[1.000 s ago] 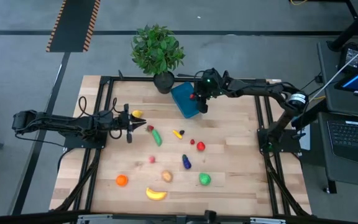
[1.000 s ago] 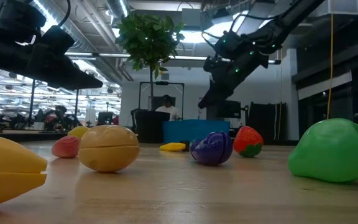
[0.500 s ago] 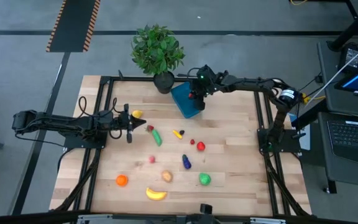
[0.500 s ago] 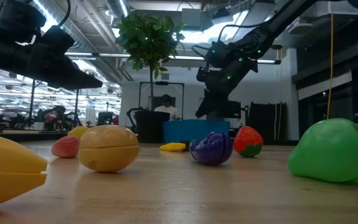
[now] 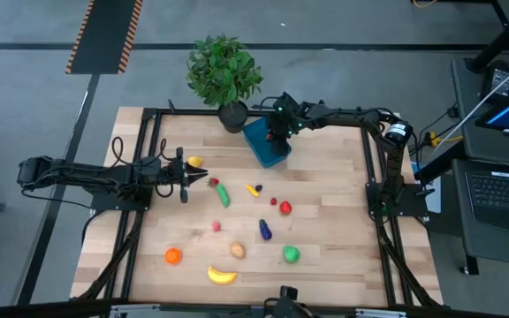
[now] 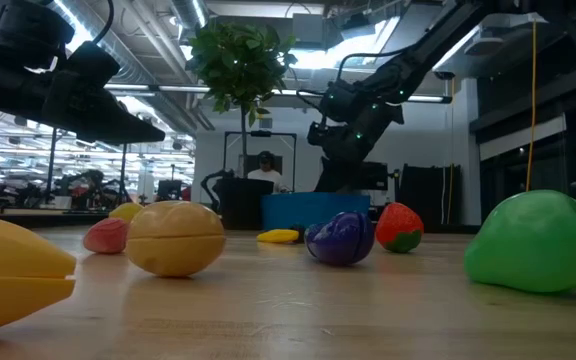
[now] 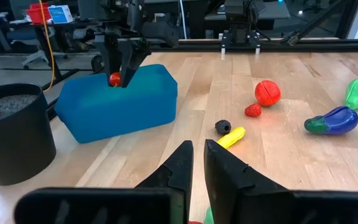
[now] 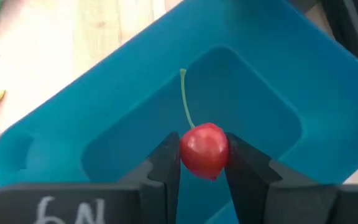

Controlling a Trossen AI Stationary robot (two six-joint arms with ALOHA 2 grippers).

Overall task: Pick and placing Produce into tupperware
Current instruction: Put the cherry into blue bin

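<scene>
The blue tupperware [image 5: 268, 148] stands open at the table's far middle, beside the plant pot. My right gripper [image 5: 277, 134] hangs over it, shut on a red cherry [image 8: 204, 149] with a green stem. The rest of the produce lies on the wooden table: lemon [image 5: 194, 162], cucumber [image 5: 223, 193], eggplant [image 5: 264, 230], potato [image 5: 237, 250], green fruit [image 5: 291, 254], orange [image 5: 173, 256], banana [image 5: 222, 276] and small red berries [image 5: 284, 208]. My left gripper [image 5: 210, 179] is shut, level above the table at the left, near the lemon. My right gripper pinches the cherry's round body [image 8: 194, 152] between its two fingers, one finger on each side. The fingers slant down from the table's right side. The cherry hangs clear above the inside of the tupperware [image 7: 120, 102], its stem [image 8: 185, 99] sticking out beyond the fingertips.
A leafy potted plant [image 5: 224, 75] in a dark pot stands just left of the tupperware at the far edge. Black frame rails run along the table's left and right sides. Bare wood lies between the tupperware and the scattered fruit.
My right gripper has gone toward the table's far left and down, from over the tupperware's right end to over its middle. It has tipped more steeply downward and stays shut on the cherry.
</scene>
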